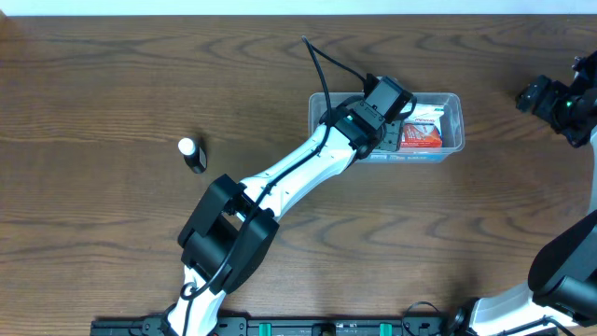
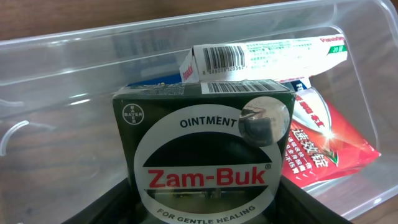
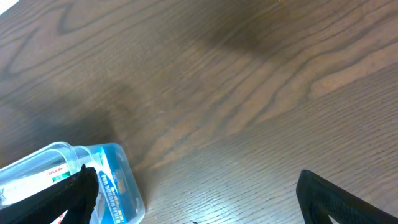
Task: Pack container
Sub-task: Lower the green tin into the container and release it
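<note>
The clear plastic container (image 1: 453,99) sits at the back right of centre. My left gripper (image 1: 377,110) reaches into its left half and is opening around a dark green Zam-Buk ointment box (image 2: 202,149), between both fingers inside the container (image 2: 68,118). Behind the box lie a white carton with a barcode (image 2: 261,57) and a red packet (image 2: 326,146); the red packet also shows in the overhead view (image 1: 422,136). My right gripper (image 3: 196,196) is open and empty above bare table, right of the container's corner (image 3: 62,152).
A small black bottle with a white cap (image 1: 192,154) lies on the wooden table at the left. The right arm (image 1: 560,105) hovers at the far right edge. A blue-labelled packet (image 3: 112,186) shows through the container wall.
</note>
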Controlling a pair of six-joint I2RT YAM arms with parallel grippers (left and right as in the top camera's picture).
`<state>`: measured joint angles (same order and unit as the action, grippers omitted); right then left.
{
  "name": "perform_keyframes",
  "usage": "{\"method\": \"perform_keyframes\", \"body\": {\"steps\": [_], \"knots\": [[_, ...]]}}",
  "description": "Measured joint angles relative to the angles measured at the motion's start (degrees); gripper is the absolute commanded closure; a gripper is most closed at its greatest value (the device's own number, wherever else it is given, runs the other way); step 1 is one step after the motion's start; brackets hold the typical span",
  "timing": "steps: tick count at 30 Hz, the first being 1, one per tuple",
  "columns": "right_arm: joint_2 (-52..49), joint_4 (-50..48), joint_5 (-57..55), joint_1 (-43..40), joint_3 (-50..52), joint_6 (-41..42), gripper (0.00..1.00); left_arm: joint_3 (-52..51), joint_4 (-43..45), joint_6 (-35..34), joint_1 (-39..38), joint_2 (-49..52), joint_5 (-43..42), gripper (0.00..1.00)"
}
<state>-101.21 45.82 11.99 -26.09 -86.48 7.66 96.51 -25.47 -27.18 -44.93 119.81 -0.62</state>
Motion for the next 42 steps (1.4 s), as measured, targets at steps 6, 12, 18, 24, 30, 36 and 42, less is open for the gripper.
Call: {"method": "perform_keyframes", "body": {"steps": [6, 12, 18, 24, 30, 36, 42], "knots": [[0.0, 0.0, 0.0, 0.0, 0.0, 0.0, 0.01, 0.0, 0.4, 0.0, -0.7, 0.0, 0.2, 0.35], [0.0, 0.0, 0.0, 0.0, 0.0, 0.0, 0.01, 0.0, 1.2, 0.0, -1.7, 0.0, 0.2, 0.29], [0.0, 0.0, 0.0, 0.0, 0.0, 0.0, 0.01, 0.0, 1.3, 0.0, -1.7, 0.0, 0.2, 0.27], [0.0, 0.0, 0.0, 0.0, 0.0, 0.0, 0.01, 0.0, 1.3, 0.6, -1.7, 0.0, 0.2, 0.27], [0.0, 0.0, 0.0, 0.0, 0.0, 0.0, 0.01, 0.0, 1.2, 2.3, -1.4, 0.0, 0.2, 0.27], [0.0, 0.0, 0.0, 0.0, 0.0, 0.0, 0.01, 0.0, 1.2, 3.2, 0.0, 0.0, 0.2, 0.27], [0.0, 0.0, 0.0, 0.0, 0.0, 0.0, 0.01, 0.0, 0.4, 3.5, 2.0, -0.1, 0.2, 0.27]]}}
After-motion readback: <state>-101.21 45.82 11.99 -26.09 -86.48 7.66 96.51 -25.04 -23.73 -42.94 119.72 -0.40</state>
